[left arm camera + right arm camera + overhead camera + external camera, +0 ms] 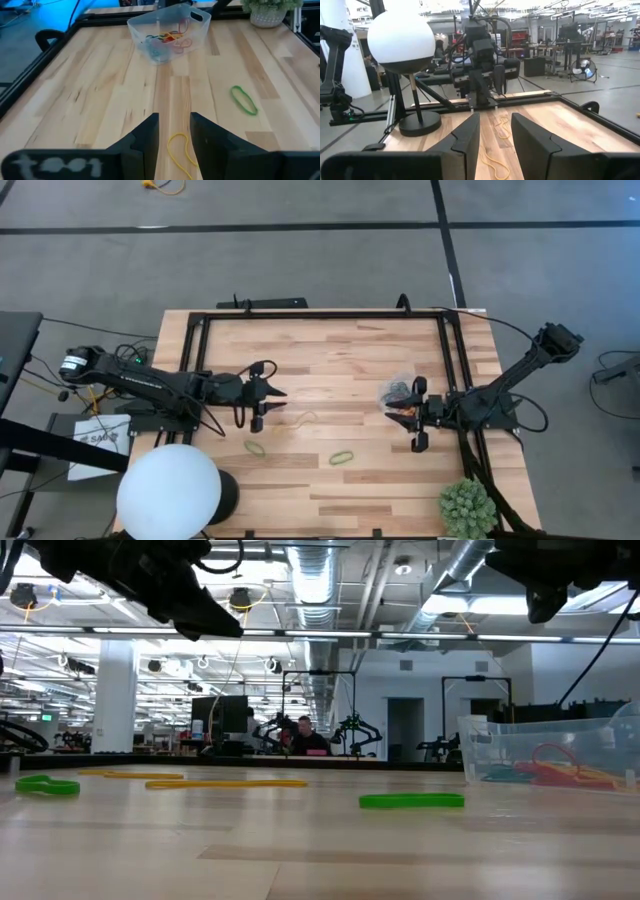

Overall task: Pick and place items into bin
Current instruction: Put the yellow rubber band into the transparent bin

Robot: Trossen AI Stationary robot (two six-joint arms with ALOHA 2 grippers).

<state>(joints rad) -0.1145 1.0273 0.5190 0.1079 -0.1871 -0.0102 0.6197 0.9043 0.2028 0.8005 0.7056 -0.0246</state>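
Bands are thin, limp, light: left gripper [277, 406], fingers apart, should pinch the yellow band [181, 150] mid-loop on the tabletop [330, 360]; right gripper [418, 412] likewise apart

More than one marking is showing: a white sheet [92, 442] lying off the table at about eight o'clock is bearing dark letters resembling "SMF", too small to read surely.

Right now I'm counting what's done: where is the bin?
In the high view the bin sits on the table's right half, beside the right gripper, with coloured bands inside.
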